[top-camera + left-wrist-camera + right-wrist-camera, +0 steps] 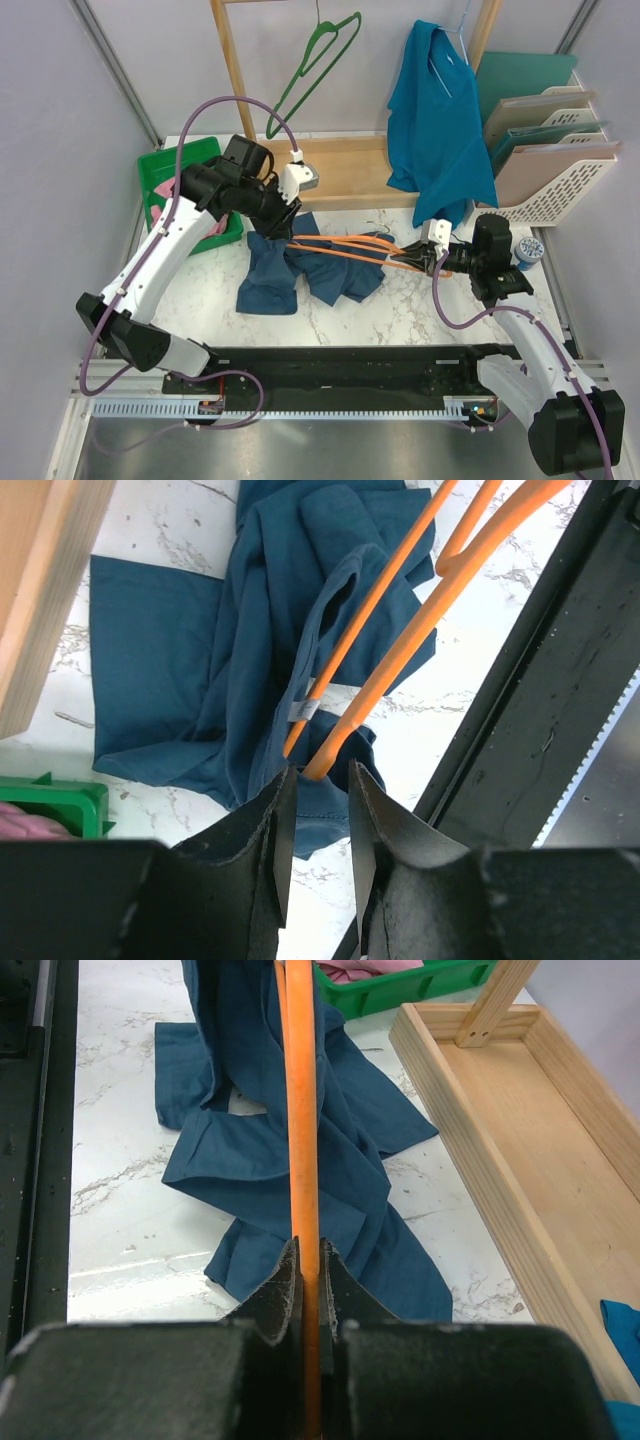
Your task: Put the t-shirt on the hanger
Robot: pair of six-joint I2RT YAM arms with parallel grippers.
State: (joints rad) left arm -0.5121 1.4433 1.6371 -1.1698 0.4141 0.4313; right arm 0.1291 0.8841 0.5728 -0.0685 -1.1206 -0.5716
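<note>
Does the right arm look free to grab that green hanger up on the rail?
Probably not: its fingers are clamped on the orange hanger, and the green hanger hangs well away, high near the middle.

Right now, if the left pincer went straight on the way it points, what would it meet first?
Most likely the hanger: its orange end lies just ahead of the tips of the left pincer, with the t-shirt bunched around and behind it. Depth is unclear, so cloth may come first.
</note>
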